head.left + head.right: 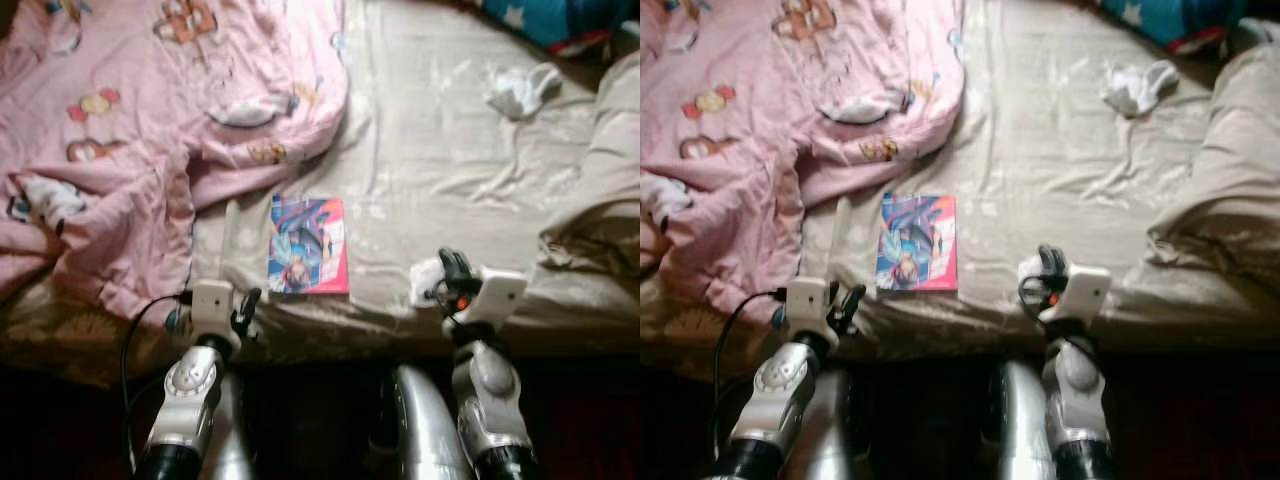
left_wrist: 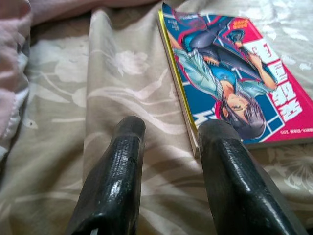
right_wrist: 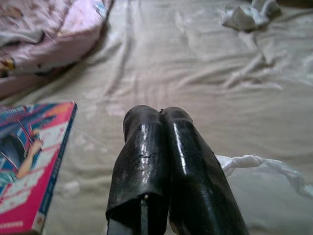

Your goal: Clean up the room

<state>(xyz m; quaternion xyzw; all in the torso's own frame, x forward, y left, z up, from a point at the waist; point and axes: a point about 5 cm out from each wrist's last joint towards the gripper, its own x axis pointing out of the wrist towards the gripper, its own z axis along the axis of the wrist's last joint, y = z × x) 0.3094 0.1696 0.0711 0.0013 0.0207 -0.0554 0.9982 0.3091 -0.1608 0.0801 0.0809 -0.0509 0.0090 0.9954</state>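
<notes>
Both grippers are hovering at the bed's [image 1: 470,160] near edge: left gripper [image 2: 168,147] fingers apart just beside the comic book [image 1: 308,245], right gripper [image 3: 159,122] fingers pressed together on a white tissue. You're lining up the book pick; next, you're needing one finger across its edge.

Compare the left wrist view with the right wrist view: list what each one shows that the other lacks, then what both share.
Left wrist view alone: the left gripper, fingers apart, low over the beige bedsheet, and the comic book's full cover with its yellow spine edge.

Right wrist view alone: the right gripper, fingers pressed together, a crumpled white tissue between them, and white socks far up the bed.

Both share: the comic book, the sheet and the pink quilt.
</notes>
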